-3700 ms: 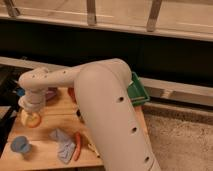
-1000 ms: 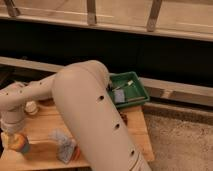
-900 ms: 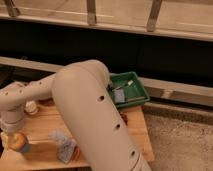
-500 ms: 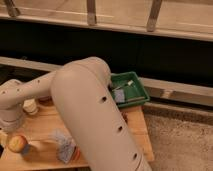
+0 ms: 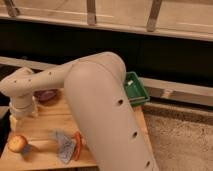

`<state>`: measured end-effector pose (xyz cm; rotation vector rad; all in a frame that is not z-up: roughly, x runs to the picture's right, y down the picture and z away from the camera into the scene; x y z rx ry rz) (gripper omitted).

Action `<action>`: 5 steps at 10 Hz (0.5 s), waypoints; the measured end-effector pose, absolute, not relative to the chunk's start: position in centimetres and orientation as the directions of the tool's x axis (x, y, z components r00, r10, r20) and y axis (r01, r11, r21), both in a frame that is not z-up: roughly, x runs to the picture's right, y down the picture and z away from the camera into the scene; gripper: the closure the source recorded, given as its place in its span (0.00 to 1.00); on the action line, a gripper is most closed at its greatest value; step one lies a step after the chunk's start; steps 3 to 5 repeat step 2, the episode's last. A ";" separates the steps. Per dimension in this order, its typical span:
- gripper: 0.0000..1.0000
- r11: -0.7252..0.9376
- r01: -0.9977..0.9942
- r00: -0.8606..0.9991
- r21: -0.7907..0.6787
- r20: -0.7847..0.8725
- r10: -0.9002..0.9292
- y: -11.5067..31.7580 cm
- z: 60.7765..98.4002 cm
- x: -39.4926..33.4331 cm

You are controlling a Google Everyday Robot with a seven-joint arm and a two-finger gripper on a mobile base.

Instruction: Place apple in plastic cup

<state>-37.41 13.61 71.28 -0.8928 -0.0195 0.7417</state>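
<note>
1. Hovering over the left end of the wooden worktop (image 5: pixel 42 131), the gripper (image 5: pixel 21 121) hangs low beneath the arm's wrist, just above and beside the apple (image 5: pixel 17 144).
2. The gripper is partly spread, not pinching.
3. Apple sits at the worktop's left edge, apparently resting in something, perhaps the cup, though its blue rim is barely hinted at.
4. My read: placement is at or near its finish; next comes a clean lift away without nudging the fruit.
5. An orange carrot (image 5: pixel 77 145) and a grey cloth (image 5: pixel 63 145) lie nearby; a green bin (image 5: pixel 135 89) peeks out behind the big arm (image 5: pixel 102 110), which hides much of the worktop.
</note>
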 end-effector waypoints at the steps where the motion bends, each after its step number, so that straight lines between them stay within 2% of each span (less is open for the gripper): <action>1: 0.33 0.371 -0.609 0.718 -0.701 -0.288 0.634 11.8 72.4 -36.0; 2: 0.33 0.334 -0.645 0.671 -0.688 -0.298 0.679 10.1 73.6 -34.1; 5: 0.33 0.334 -0.645 0.671 -0.688 -0.298 0.679 10.1 73.6 -34.1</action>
